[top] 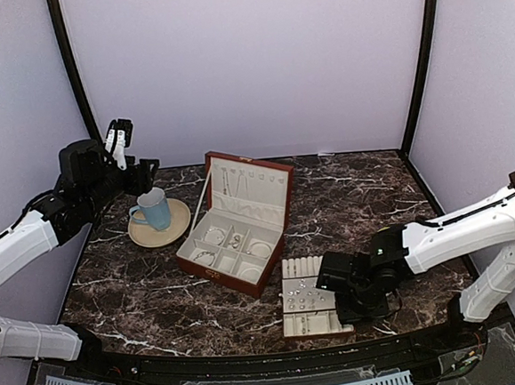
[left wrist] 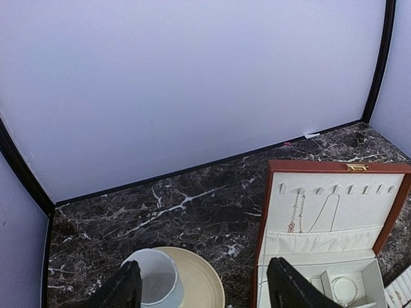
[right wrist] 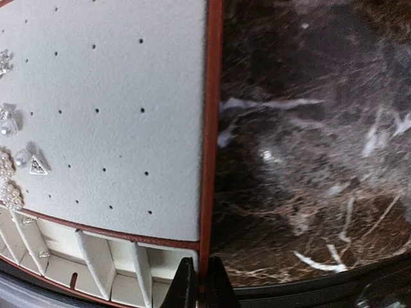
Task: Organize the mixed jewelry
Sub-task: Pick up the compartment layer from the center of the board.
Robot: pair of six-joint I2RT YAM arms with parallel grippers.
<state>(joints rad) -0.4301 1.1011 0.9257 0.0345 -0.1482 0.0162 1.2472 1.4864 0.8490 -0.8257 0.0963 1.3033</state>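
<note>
The right pincer (right wrist: 202,292) was closed tight, its two tips nipping the reddish-brown rim of the jewelry tray (right wrist: 210,128) at the tray's right edge. The tray lay flat near the front edge of the dark marble worktop (top: 373,192), just beside the near corner of the open jewelry box (top: 212,269).

On the tray's cream, hole-dotted pad sat a few studs (right wrist: 37,165) and a small pearl cluster (right wrist: 9,189), all gathered along the side away from the pincer. Open compartments ran along the tray's end next to the fingertips.

In the box, two thin chains (left wrist: 298,215) hung from the hooks of the upright lid. A hoop bracelet (left wrist: 343,289) rested in one cream compartment. Further small silvery pieces lay in other compartments, too small to tell apart.

The left pincer (top: 119,136) hung raised above the blue mug (top: 152,208), which stood on a tan plate (top: 175,227) left of the box. Its jaws stood well apart and gripped nothing.
</note>
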